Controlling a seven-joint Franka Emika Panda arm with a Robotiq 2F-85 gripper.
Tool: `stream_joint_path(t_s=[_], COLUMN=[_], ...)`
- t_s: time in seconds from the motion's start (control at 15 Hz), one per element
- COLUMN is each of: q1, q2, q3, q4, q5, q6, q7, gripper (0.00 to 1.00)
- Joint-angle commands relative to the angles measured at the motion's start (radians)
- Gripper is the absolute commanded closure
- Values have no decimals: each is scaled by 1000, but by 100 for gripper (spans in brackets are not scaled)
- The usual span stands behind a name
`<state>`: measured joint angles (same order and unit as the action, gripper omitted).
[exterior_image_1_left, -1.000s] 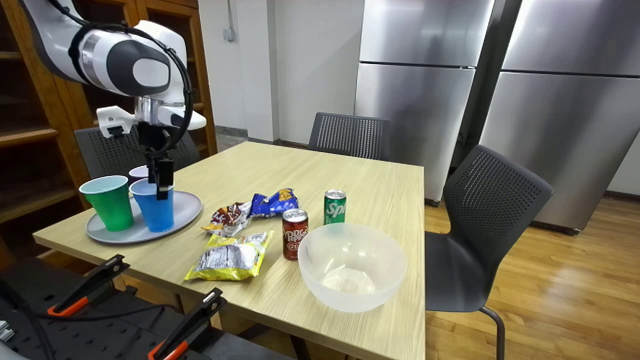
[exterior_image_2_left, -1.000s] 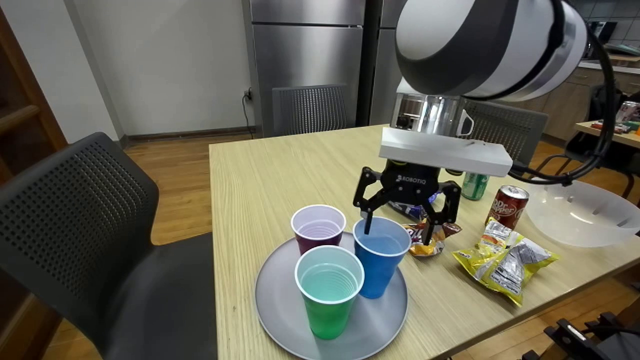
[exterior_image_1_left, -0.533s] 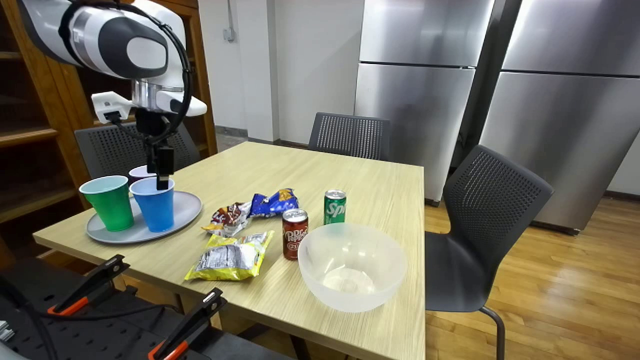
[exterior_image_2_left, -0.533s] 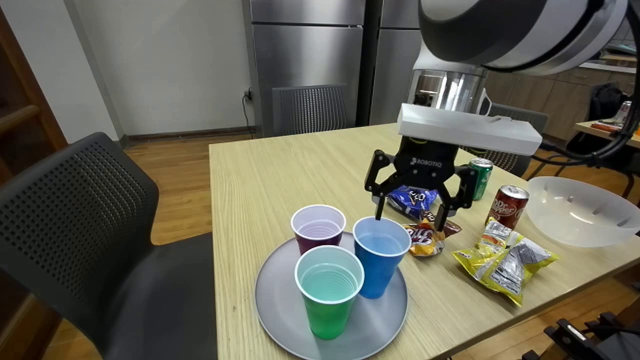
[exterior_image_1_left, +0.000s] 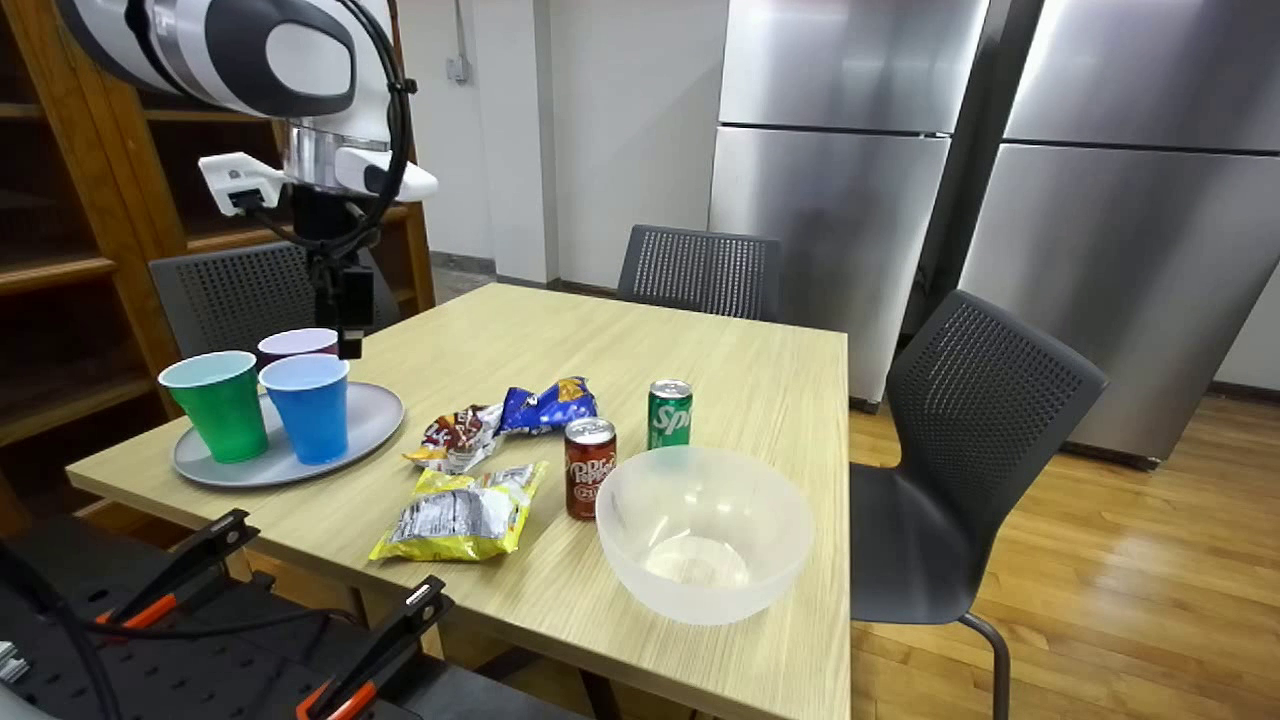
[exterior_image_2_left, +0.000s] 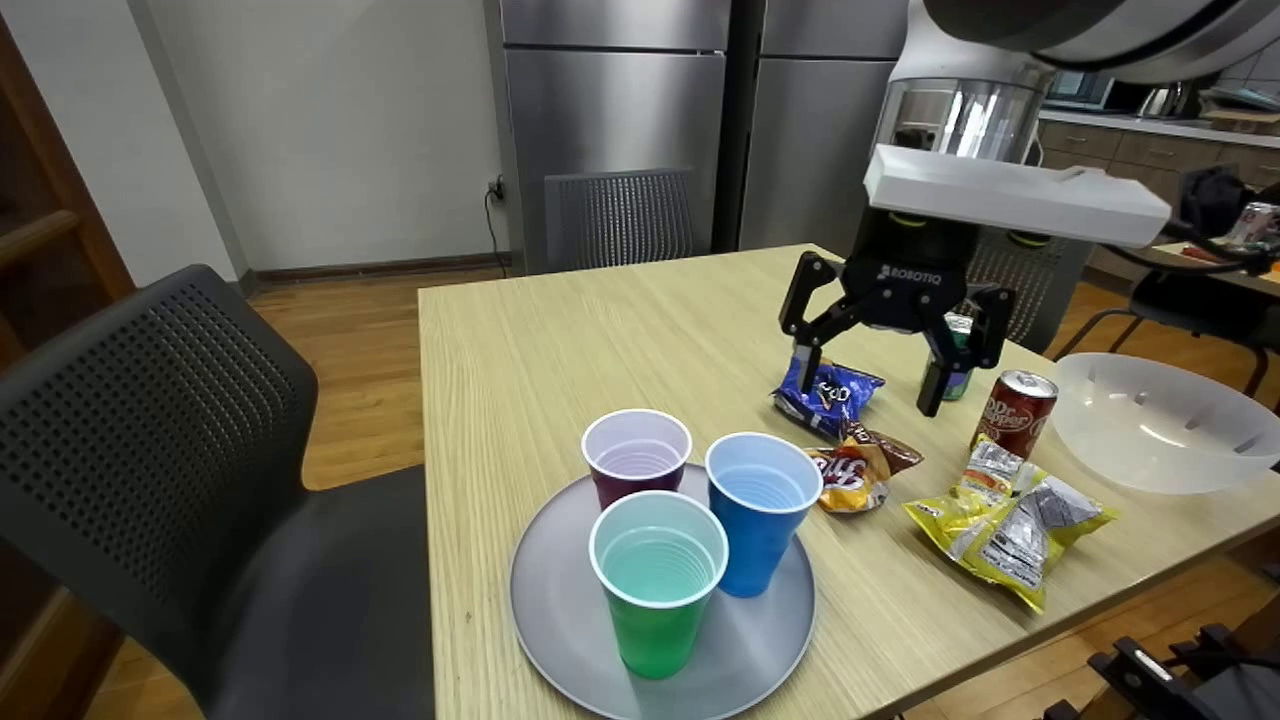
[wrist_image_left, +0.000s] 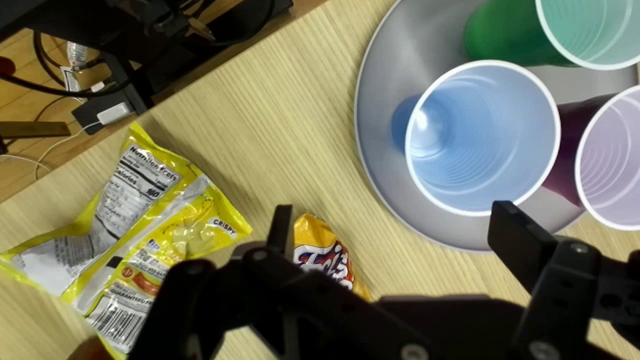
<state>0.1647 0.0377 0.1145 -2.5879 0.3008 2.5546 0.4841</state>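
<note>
Here, in an exterior view, a purple cup (exterior_image_2_left: 637, 458), green cup (exterior_image_2_left: 657, 590) and blue cup (exterior_image_2_left: 760, 525) stand upright on a gray plate (exterior_image_2_left: 555, 605). Near it lie a blue bag (exterior_image_2_left: 828, 398) and a brown bag (exterior_image_2_left: 860, 470). The gripper (exterior_image_2_left: 868, 384) hangs above the table (exterior_image_2_left: 600, 340) near the blue cup, its 2 fingers (exterior_image_2_left: 934, 386) wide apart. Rightward come a green can (exterior_image_2_left: 957, 387), yellow bag (exterior_image_2_left: 1010, 525), red can (exterior_image_2_left: 1015, 413) and frosted bowl (exterior_image_2_left: 1165, 425).

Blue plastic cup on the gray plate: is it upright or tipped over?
Upright. In both exterior views the blue plastic cup stands on its base on the gray plate, open end up.
</note>
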Motion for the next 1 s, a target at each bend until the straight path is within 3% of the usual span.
stream_joint_path(t_s=[0.0,0.93], q1=[-35,-102], q2=[-45,66], q3=[-21,-106], q4=[3,171], q5=[-66,-328], q6=[-67,-128], q7=[-29,-23], gripper=[0,0])
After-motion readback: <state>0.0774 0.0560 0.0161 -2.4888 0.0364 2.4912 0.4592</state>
